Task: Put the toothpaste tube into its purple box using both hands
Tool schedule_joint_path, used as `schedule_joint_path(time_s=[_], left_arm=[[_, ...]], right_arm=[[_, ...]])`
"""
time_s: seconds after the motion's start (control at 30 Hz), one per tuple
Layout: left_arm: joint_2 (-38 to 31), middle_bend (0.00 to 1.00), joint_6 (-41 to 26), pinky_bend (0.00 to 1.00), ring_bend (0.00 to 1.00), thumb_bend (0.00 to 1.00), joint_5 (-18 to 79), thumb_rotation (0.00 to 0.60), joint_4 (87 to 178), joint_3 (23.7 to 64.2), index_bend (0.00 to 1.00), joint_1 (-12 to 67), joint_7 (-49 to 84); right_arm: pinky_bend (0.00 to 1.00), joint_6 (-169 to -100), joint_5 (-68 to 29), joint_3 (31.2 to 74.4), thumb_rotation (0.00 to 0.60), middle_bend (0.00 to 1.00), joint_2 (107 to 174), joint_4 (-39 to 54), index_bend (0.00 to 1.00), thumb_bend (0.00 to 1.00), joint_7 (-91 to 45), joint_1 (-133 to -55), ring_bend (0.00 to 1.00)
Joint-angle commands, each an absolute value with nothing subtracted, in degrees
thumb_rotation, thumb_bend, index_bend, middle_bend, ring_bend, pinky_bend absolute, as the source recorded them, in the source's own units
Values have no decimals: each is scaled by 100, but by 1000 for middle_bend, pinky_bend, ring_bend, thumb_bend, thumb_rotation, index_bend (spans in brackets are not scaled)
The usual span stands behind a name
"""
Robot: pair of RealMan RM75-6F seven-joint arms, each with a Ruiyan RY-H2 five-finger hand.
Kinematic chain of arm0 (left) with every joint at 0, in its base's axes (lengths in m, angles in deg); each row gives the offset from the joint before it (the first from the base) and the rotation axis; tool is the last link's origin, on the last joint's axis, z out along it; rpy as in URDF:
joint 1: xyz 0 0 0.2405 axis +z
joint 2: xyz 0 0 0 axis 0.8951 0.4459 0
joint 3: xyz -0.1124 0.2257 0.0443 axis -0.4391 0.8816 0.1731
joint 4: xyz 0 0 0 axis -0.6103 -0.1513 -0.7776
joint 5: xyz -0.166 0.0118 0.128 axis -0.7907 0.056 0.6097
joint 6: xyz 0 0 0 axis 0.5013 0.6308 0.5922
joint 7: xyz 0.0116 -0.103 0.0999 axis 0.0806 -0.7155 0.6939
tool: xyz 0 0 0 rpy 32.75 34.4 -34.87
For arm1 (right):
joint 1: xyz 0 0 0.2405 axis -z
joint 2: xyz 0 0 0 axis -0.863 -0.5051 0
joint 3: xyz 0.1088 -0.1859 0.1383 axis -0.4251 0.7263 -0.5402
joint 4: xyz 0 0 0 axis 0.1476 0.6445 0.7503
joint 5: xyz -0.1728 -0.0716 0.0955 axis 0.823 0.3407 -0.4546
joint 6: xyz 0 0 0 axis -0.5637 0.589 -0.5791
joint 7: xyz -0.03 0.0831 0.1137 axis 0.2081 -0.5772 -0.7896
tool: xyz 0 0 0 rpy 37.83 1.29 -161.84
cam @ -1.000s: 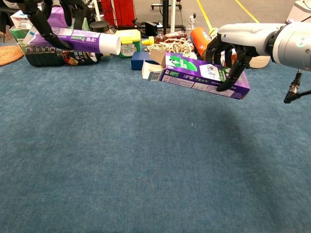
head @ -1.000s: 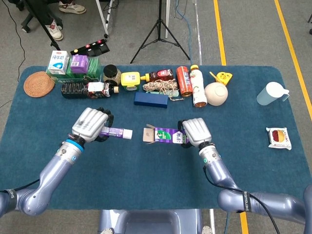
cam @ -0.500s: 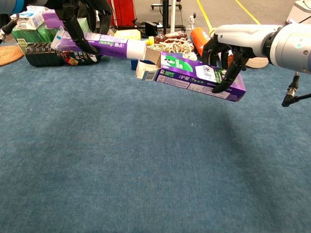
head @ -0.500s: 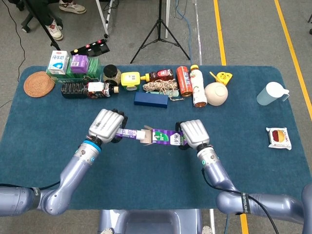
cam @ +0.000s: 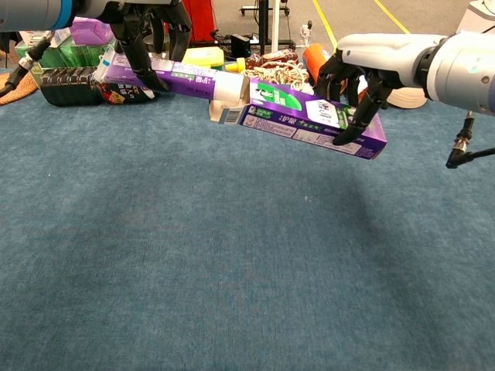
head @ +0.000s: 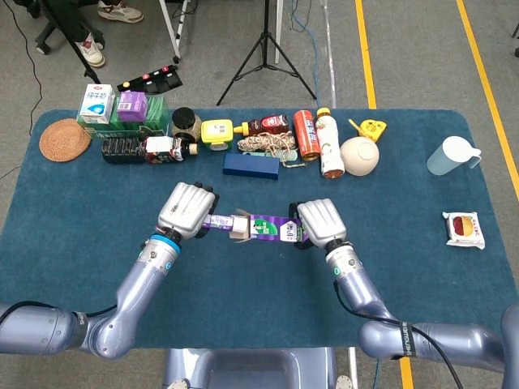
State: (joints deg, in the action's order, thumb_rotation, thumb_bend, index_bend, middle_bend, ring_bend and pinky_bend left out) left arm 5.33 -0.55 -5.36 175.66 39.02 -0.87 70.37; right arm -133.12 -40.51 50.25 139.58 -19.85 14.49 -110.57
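- Head view: we are gripping the toothpaste tube in our left hand, fingers wrapped around its rear part, and we are holding the purple box in our right hand, fingers clamped around its far end. Both things are hanging above the blue bench, in the middle between the two hands, lined up end to end. The tube's cap end is sitting right at the box's open flaps; from here we cannot tell how deep it is going.
- Chest view: we are seeing the left hand clenched on the tube and the right hand grasping the box, its dark fingers pressing the top and side faces. The tube's white cap end is meeting the open mouth, between the raised flaps, while most of the tube is showing outside the box.
- Judging progress: pick-up and alignment look done and insertion is only just starting. We are left with sliding the tube fully in; the box is tilting down toward the right hand, so the tube's angle may need matching.
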Motion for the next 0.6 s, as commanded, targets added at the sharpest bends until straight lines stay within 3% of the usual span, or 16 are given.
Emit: schedule_joint_path(time_s=[0.03,0.6], left_arm=[[491,399,19,600,334,267,-606,600,17563,3914,566,-136,7106],[264,398,274,600,334,267,-788,600,17564,3944,567,-338,7367]], right_arm=[[659,-13348,-4057,5016,600,538,13960,-2027,492,331,1493,-11083,549],[662,-13545,-4226,4915,600,540,14075,-2159,493,333,1731,-11263,550]])
